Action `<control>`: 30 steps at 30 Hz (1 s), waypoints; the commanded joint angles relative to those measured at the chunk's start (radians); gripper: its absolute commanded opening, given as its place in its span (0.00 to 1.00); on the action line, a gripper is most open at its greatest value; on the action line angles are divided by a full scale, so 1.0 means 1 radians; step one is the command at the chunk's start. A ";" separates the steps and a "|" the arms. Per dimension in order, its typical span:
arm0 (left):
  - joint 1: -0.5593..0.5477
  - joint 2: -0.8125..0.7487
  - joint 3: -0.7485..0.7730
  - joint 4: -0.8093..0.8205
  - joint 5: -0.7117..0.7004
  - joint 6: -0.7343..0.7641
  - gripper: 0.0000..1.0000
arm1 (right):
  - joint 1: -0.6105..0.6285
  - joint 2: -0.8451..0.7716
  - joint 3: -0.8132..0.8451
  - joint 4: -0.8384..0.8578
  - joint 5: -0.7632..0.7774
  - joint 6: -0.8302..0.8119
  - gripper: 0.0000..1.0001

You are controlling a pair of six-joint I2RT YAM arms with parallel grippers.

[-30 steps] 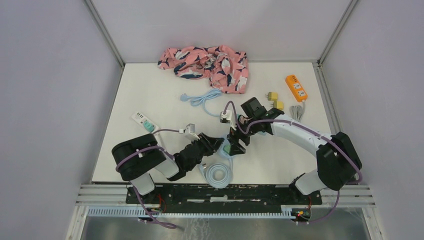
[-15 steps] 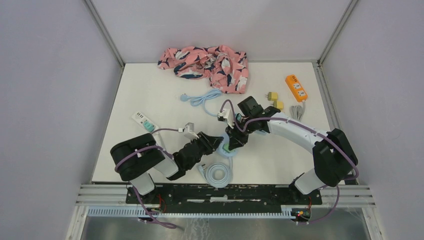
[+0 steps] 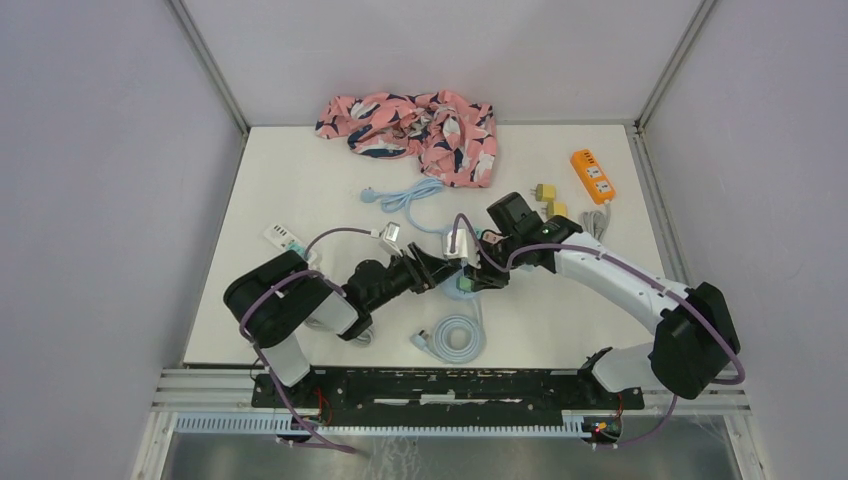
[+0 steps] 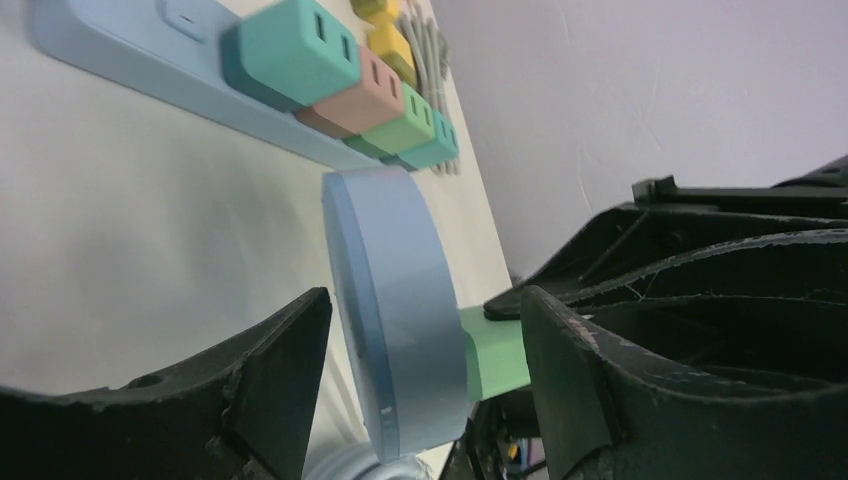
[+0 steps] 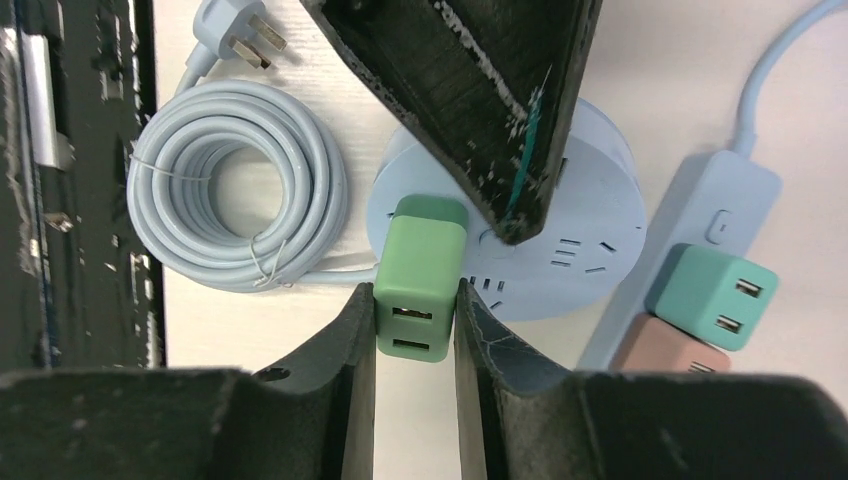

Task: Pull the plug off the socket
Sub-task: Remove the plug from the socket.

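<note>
My right gripper (image 5: 415,300) has its two fingers clamped on the one green plug (image 5: 420,250), which stands seated in the face of the one round blue socket (image 5: 600,220), close to the socket's rim. My left gripper (image 4: 425,295) straddles that socket edge-on with its two fingers apart, one against the socket's underside and one off its top face beside the plug, a gap showing there. Just beside the socket lies one coiled cable (image 5: 310,200) on one side and one long power strip (image 5: 720,200) on the other, carrying four adapters (image 4: 290,50).
</note>
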 commanded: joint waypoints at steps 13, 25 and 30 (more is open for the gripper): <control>0.005 -0.035 0.139 -0.297 0.207 0.151 0.41 | -0.002 -0.059 -0.031 0.034 0.017 -0.155 0.02; -0.001 -0.008 0.106 -0.186 0.146 0.051 0.03 | 0.047 -0.009 -0.048 0.096 -0.063 -0.037 0.00; -0.023 0.012 0.109 -0.174 0.123 0.044 0.03 | 0.067 0.022 -0.034 0.198 -0.031 0.139 0.00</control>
